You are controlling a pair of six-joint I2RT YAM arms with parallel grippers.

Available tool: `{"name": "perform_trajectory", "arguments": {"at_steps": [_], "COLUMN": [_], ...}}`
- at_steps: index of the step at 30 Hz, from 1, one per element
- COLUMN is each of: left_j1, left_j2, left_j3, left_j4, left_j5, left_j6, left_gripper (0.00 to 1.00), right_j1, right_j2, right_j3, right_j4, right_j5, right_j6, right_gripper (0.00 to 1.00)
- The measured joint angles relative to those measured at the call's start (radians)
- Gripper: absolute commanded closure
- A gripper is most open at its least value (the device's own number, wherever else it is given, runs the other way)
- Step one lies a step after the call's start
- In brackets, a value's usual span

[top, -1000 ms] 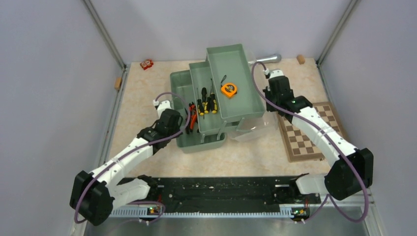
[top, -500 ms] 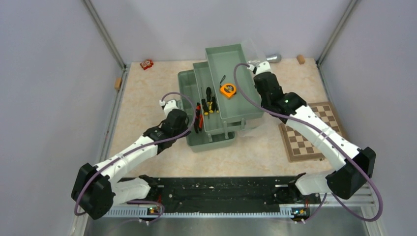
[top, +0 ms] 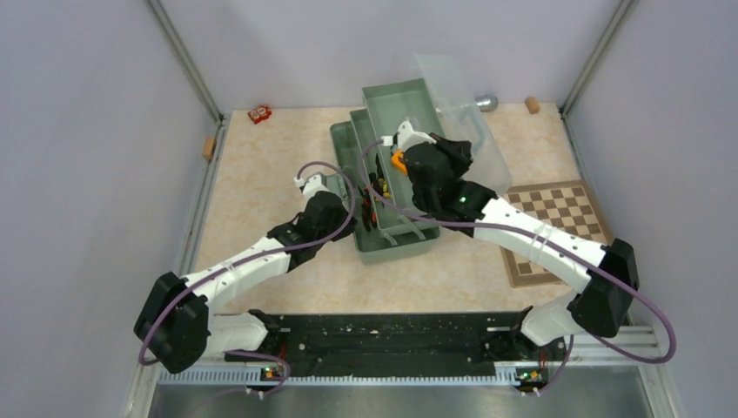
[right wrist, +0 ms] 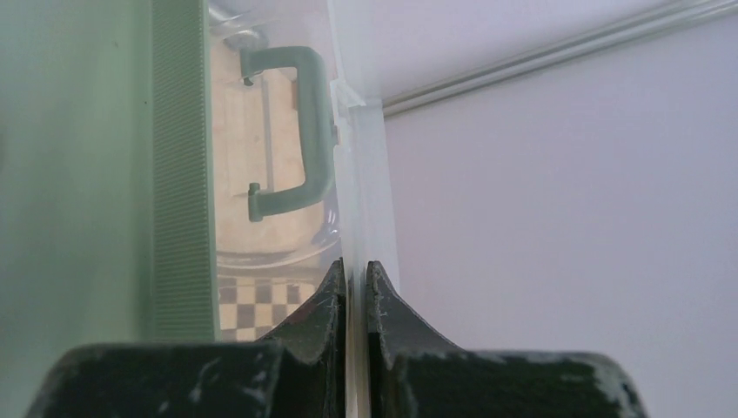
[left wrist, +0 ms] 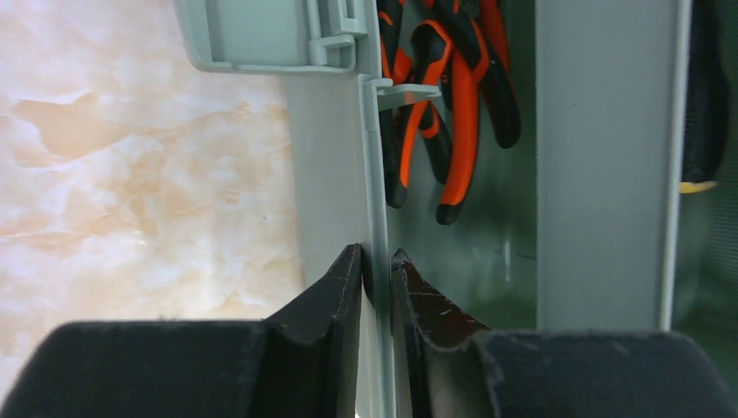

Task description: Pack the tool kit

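Inside toolbox, pliers (orange-black handles)

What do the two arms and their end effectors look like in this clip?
The left arm and right arm have white link shells with black joint housings. A purple cable loops along each. The left end effector and right end effector have black, wedge-shaped fingers. A small green light glows on the right arm.
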Motion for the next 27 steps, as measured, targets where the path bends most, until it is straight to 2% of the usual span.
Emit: {"name": "perform_trajectory", "arguments": {"at_steps": [3,7,10,16,19,27], "left_j1": [-0.006,-0.018,-0.023,-0.033,-0.033,-0.034], "left_j2": [-0.007,-0.081,-0.171,-0.355,-0.457,-0.869], "left_j3": [-0.017,-0.095,-0.151,-0.2,-0.232,-0.248], "left_j4": [0.061,0.15,0.183,0.251,0.209,-0.096], "left_j5": [0.021,0.021,0.006,-0.047,-0.113,-0.434], "left_j6": [-0.04,-0.09,-0.119,-0.169,-0.198,-0.193], "left_gripper": [0.62,0.53,0.49,0.49,0.49,0.48], "right_j1": [0.035,0.075,0.105,0.172,0.208,0.292], "right_j2": [0.023,0.044,0.065,0.143,0.18,0.292], "right_j3": [-0.017,-0.033,-0.034,-0.034,-0.036,-0.052], "right_j4": [0.104,0.22,0.298,0.465,0.569,0.872], "right_j5": [0.05,0.091,0.113,0.175,0.2,0.241], "right_j6": [-0.124,-0.254,-0.335,-0.522,-0.622,-0.906], "right_gripper": [1.0,1.0,1.0,1.0,1.0,1.0]}}
